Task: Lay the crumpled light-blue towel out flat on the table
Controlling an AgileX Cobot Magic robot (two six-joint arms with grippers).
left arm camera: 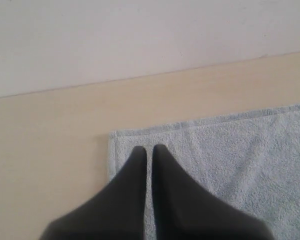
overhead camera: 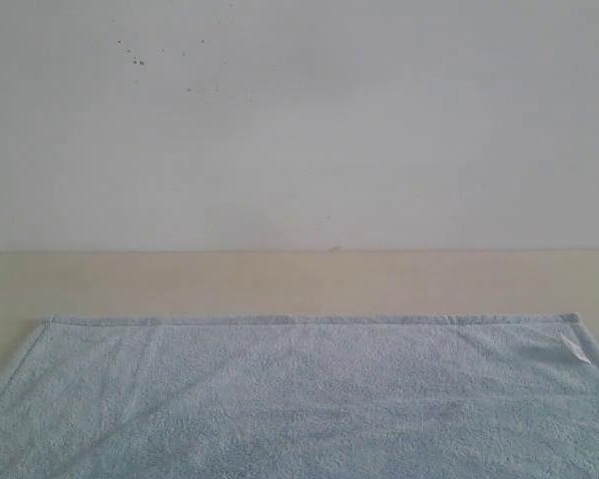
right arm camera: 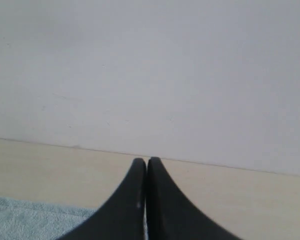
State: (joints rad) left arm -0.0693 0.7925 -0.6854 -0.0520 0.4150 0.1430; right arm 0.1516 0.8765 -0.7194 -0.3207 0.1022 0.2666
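**Desk:** Where's the towel?

**Me:** I see the towel (overhead camera: 299,399) lying flat on the table (overhead camera: 299,284), filling the near part of the exterior view; its far hem runs straight from left to right; a bare strip of table lies between that hem and the wall (overhead camera: 299,120); the frame cuts off the near edge, so I can't speak for that side.

**Desk:** Any creases?

**Me:** Only faint diagonal lines in the pile; the label (overhead camera: 575,348) sits by the far right corner, white and tilted.

**Desk:** And the grippers?

**Me:** Neither shows in the exterior view. On my left wrist camera the left gripper (left arm camera: 149,150) is clenched, jaws nearly together with a thin slit between them and nothing in it; its tips are over the towel's far left corner; whether they touch the cloth I can't tell. The right gripper (right arm camera: 146,162) is clenched too, jaws pressed together and empty; it points toward the wall over bare table; a patch of towel shows beside it.
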